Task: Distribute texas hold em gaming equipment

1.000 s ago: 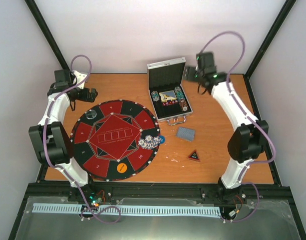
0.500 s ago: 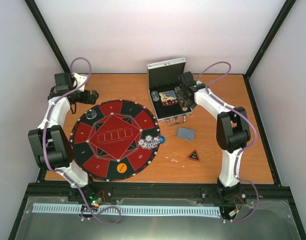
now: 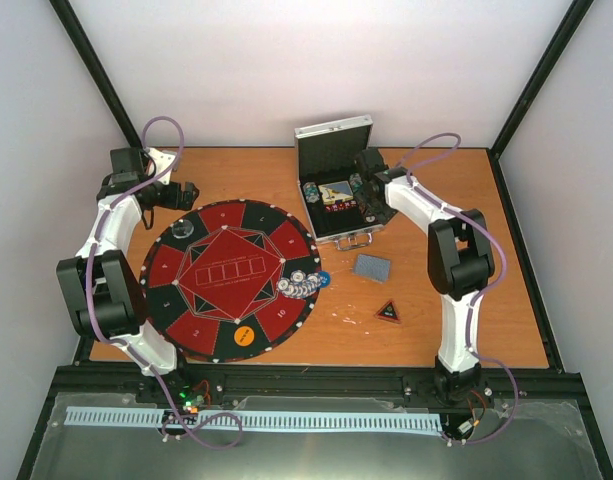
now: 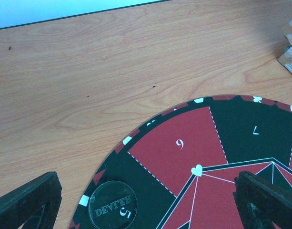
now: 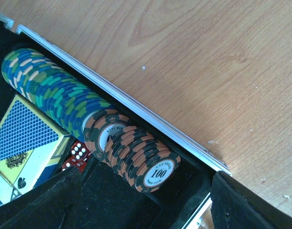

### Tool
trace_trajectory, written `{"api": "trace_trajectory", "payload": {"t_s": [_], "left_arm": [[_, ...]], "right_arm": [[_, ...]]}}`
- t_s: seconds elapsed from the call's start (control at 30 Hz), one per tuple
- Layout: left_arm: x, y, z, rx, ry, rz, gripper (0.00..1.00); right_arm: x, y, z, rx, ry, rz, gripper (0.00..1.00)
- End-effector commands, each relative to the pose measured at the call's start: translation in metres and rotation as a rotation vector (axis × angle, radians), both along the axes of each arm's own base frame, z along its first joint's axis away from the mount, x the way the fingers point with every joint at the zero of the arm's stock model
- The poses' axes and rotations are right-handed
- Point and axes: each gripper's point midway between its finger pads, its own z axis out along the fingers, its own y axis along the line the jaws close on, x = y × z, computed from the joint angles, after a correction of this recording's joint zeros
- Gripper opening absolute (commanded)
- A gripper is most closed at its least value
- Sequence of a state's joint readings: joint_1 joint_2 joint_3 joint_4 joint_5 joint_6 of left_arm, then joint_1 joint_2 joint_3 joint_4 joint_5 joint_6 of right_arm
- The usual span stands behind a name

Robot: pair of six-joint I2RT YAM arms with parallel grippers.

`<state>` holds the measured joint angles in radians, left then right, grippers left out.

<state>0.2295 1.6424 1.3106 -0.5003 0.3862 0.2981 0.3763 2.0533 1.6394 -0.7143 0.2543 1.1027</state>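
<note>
The open silver case [image 3: 337, 192] holds a row of poker chips: orange-black 100 chips [image 5: 146, 162] and blue-green chips [image 5: 45, 88], beside a card box [image 5: 22, 133] and red dice [image 5: 76, 155]. My right gripper [image 3: 369, 195] is open in the case, its fingers [image 5: 248, 205] either side of the orange-black chips, not touching them. A small chip pile [image 3: 300, 284] and a blue disc [image 3: 322, 279] lie at the mat's right edge. The yellow disc [image 3: 242, 336] and clear dealer disc [image 4: 110, 211] sit on the mat [image 3: 231, 278]. My left gripper [image 3: 176, 192] is open and empty above the mat's far left edge.
A grey-blue-backed card deck [image 3: 372, 267] and the black-red triangle marker [image 3: 388, 312] lie on the wooden table right of the mat. The case lid stands upright at the back. The case's corner [image 4: 291, 47] shows at the right edge of the left wrist view.
My right arm has swung in from the back right and come down into the case over the chip row. The left arm has not moved.
</note>
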Motion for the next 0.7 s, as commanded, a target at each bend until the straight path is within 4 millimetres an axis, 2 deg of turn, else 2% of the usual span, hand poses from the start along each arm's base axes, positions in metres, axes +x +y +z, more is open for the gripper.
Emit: {"api": "trace_trajectory", "payload": {"t_s": [0.0, 0.33, 0.67], "left_arm": [[0.001, 0.005, 0.011, 0.016, -0.038, 0.005, 1.00], [0.002, 0.008, 0.009, 0.037, -0.036, 0.012, 1.00], [0.003, 0.008, 0.005, 0.035, -0.026, 0.012, 1.00]], "right_arm": [[0.006, 0.000, -0.003, -0.025, -0.006, -0.030, 0.73], [0.004, 0.003, -0.023, -0.015, 0.037, -0.058, 0.70], [0.012, 0.012, -0.041, -0.014, 0.060, -0.010, 0.69]]}}
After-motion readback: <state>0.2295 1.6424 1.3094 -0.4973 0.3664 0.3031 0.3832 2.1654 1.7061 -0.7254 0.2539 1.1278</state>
